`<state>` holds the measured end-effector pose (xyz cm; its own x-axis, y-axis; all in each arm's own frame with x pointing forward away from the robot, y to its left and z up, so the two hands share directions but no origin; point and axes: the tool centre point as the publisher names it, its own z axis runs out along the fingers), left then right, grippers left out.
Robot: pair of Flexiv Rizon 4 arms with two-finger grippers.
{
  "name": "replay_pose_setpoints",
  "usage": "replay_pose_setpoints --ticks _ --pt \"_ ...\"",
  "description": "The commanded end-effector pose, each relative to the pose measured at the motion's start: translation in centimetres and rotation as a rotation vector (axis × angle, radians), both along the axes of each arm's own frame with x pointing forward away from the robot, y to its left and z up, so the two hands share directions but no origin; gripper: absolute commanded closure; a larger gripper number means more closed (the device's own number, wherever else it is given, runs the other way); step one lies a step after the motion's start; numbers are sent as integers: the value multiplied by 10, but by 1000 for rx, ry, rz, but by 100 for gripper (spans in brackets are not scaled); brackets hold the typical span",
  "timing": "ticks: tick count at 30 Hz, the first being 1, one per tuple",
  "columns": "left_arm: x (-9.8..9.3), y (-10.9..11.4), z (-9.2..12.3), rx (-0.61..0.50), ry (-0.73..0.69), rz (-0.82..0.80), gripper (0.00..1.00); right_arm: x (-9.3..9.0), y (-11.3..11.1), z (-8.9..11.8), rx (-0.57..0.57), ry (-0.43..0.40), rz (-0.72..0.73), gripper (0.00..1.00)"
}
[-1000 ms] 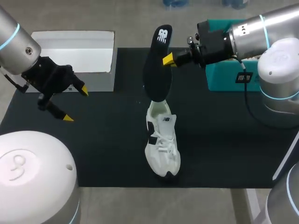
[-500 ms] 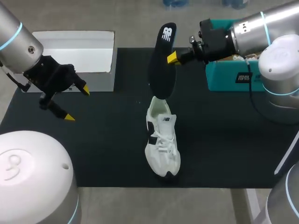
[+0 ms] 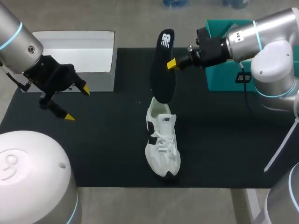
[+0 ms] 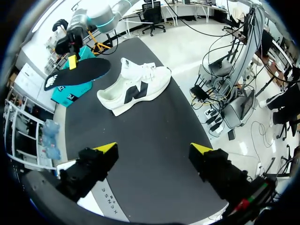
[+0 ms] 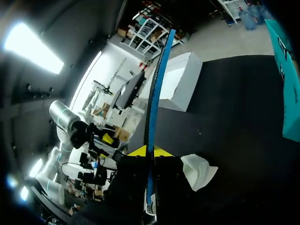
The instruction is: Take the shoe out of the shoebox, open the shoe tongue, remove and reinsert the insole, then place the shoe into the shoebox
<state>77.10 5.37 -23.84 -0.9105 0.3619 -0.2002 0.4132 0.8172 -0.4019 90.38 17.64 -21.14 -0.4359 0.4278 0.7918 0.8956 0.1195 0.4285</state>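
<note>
Tabletop (image 3: pixel 107 154) first, from your left. The left jaws hang above it at about 9 o'clock from the shoe (image 3: pixel 162 140), spread wide with nothing between them. Their yellow tips (image 3: pixel 68 117) are well apart, and the left wrist view shows only bare mat between those tips (image 4: pixel 107 147). The white box (image 3: pixel 74 51) sits just behind them at 10 o'clock.

In the middle, the shoe stands upright on its sole, toe toward 6 o'clock and heel toward 12. It lies well apart from both boxes.

The black insole (image 3: pixel 162 70) is held in the air above the heel, its long axis running from 12 to 6. Its lower end is close over the shoe's opening, and you cannot tell whether they touch.

The right jaws come in from 2 o'clock and are closed on the insole's edge. In the right wrist view the insole (image 5: pixel 154 103) runs edge-on between the two yellow tips (image 5: pixel 136 151). The teal box (image 3: pixel 219 77) sits behind that arm at 2 o'clock.
</note>
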Motion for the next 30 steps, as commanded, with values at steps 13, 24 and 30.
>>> replay_pose_setpoints --ticks 13,24,30 --pt "-1 1 0 3 -1 1 0 13 5 -33 -44 -47 -11 100" --pt "-1 1 0 3 -1 1 0 20 4 -49 -98 -7 -20 100" --pt "-1 1 0 3 -1 1 0 20 4 -49 -98 -7 -20 100"
